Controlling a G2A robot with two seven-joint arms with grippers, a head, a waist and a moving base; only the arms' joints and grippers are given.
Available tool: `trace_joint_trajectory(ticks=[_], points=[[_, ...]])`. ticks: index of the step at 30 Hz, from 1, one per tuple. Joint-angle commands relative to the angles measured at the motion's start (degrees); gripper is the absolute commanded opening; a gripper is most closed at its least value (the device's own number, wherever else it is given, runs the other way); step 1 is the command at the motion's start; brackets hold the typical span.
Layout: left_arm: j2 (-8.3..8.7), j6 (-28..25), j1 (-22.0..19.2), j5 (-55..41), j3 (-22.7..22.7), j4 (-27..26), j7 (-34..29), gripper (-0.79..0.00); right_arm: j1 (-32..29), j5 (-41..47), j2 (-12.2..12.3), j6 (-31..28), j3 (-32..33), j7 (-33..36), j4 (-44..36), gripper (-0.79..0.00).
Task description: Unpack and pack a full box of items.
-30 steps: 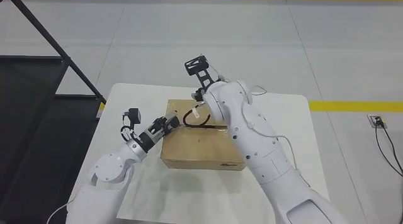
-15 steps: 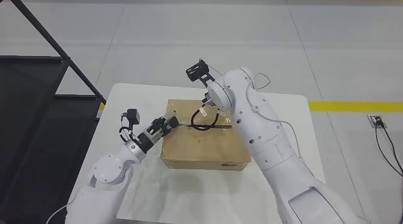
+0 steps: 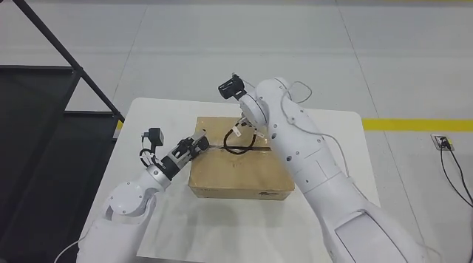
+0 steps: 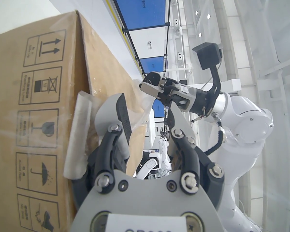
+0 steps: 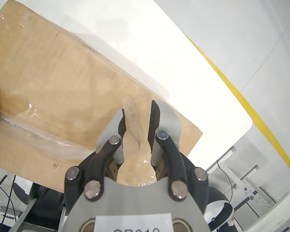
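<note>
A closed cardboard box (image 3: 236,171) stands in the middle of the white table (image 3: 325,137). Clear tape runs along its top seam. My right gripper (image 3: 239,125) hangs over the far part of the seam. In the right wrist view the right gripper (image 5: 137,112) is closing on a crumpled strip of clear tape (image 5: 131,115) lifted off the box (image 5: 50,73). My left gripper (image 3: 198,145) sits at the box's left end, at its upper edge. There the left gripper (image 4: 145,107) is open, and a rolled-up tape end (image 4: 77,131) lies against the outside of one finger. The box side (image 4: 38,97) shows handling symbols.
A black rack (image 3: 37,137) stands left of the table. The table has bare room in front of the box and to its right. A yellow line (image 3: 417,124) marks the floor beyond the right edge.
The right arm's wrist has turned and its upper part has shifted toward the far side, while its gripper stays over the seam. The left arm and the box have not moved.
</note>
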Motion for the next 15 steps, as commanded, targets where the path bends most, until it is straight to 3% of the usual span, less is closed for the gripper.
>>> trace_joint_trajectory(ticks=[1,7,15], points=[[0.00,0.01,-0.07,0.00,-0.04,0.07,-0.05,-0.388,0.26,-0.12,-0.17,1.01,-0.24,-0.81,0.73,-0.785],[-0.06,0.09,-0.32,0.03,0.16,0.39,-0.15,-0.379,-1.64,-0.68,0.37,3.72,1.09,-4.37,-1.10,-0.785],[-0.22,0.29,-0.78,0.30,0.80,0.71,-0.02,-0.357,-12.35,-3.31,2.99,7.42,6.41,-10.84,-14.02,-0.785]])
